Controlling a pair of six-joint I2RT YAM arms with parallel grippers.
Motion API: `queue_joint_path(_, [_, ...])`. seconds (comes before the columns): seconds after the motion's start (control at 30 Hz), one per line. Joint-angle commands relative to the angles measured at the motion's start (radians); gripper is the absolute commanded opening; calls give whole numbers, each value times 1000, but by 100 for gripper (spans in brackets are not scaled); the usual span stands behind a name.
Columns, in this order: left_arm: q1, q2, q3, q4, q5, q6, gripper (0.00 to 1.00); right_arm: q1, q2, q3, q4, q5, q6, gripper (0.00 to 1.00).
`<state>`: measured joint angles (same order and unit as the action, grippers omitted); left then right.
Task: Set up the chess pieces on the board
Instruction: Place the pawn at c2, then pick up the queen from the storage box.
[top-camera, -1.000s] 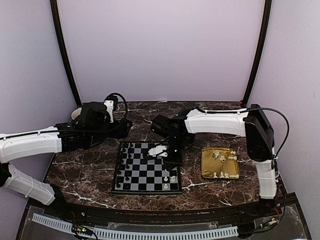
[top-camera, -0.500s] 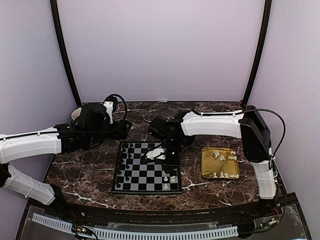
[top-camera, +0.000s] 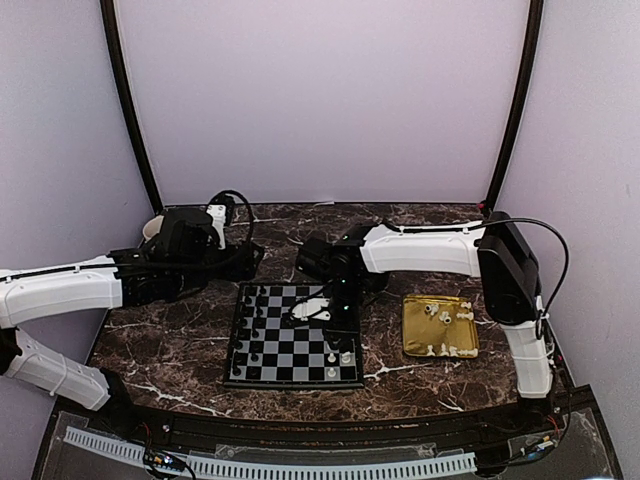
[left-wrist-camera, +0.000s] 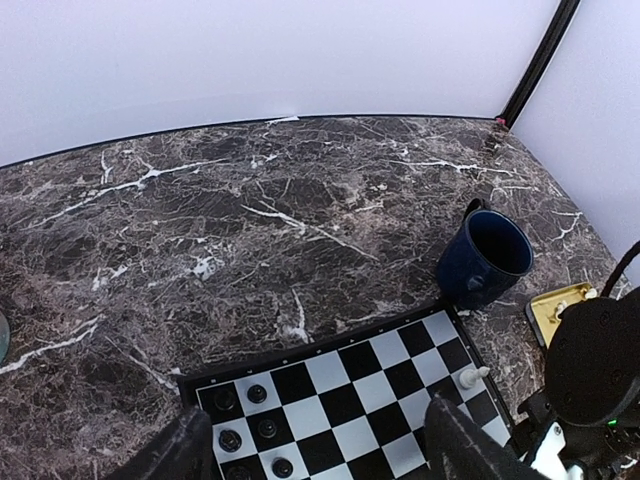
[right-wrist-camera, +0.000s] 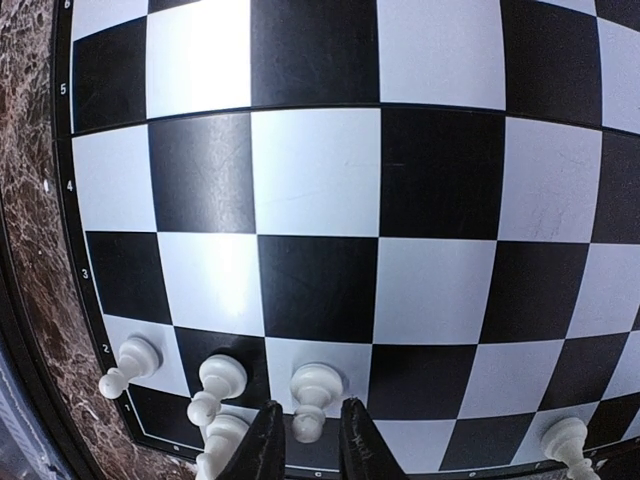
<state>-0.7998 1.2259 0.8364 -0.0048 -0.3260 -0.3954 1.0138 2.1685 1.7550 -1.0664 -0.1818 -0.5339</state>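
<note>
Your right arm (top-camera: 430, 245) reaches left across the counter (top-camera: 170, 345), wrist bent down over the chessboard (top-camera: 285, 352). The right tool (right-wrist-camera: 308, 412) is slightly spread, with a white pawn (right-wrist-camera: 317, 385) between its fingers in the board's edge rows. Your left tool (left-wrist-camera: 320, 430) hangs wide apart and empty near the board's rear left corner.

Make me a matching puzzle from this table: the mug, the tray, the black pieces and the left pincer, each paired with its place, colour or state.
Things:
1. mug
2. tray
3. black pieces
4. left pincer

Descriptions:
A. gold, right of the board
B. open, holding nothing
C. dark blue, on the marble table just past a board corner
D. standing on the board's left side

Pairs: 1-C, 2-A, 3-D, 4-B
</note>
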Motion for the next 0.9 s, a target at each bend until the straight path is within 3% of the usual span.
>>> queue_joint_path(0.0, [1, -37, 19, -27, 18, -19, 78, 7, -34, 24, -14, 9, 11, 23])
queue_joint_path(0.03, [0, -37, 31, -35, 16, -32, 95, 7, -45, 30, -18, 10, 11, 26])
queue_joint_path(0.07, [2, -36, 49, -42, 17, -41, 98, 4, -58, 36, -25, 9, 11, 28])
queue_joint_path(0.17, [2, -29, 93, -69, 34, -60, 99, -15, -109, 50, -53, -18, -3, 38])
queue_joint_path(0.2, [3, -22, 111, -90, 36, -67, 99, -24, -129, 49, -58, -24, -4, 47])
queue_joint_path(0.23, [4, -12, 133, -114, 36, -72, 99, -34, -152, 45, -61, -26, -5, 91])
queue_joint_path(0.27, [5, 0, 156, -140, 40, -73, 99, -47, -174, 39, -62, -27, -3, 99])
queue_joint_path(0.5, [5, 71, 239, -170, 34, 46, 99, -236, -402, -68, 48, -127, 36, 98])
queue_joint_path(0.73, [12, 100, 252, -78, 28, 140, 99, -379, -602, -314, 217, -29, 25, 98])
queue_joint_path(0.87, [24, 177, 342, -103, 37, 218, 99, -468, -767, -486, 343, -162, 26, 98])
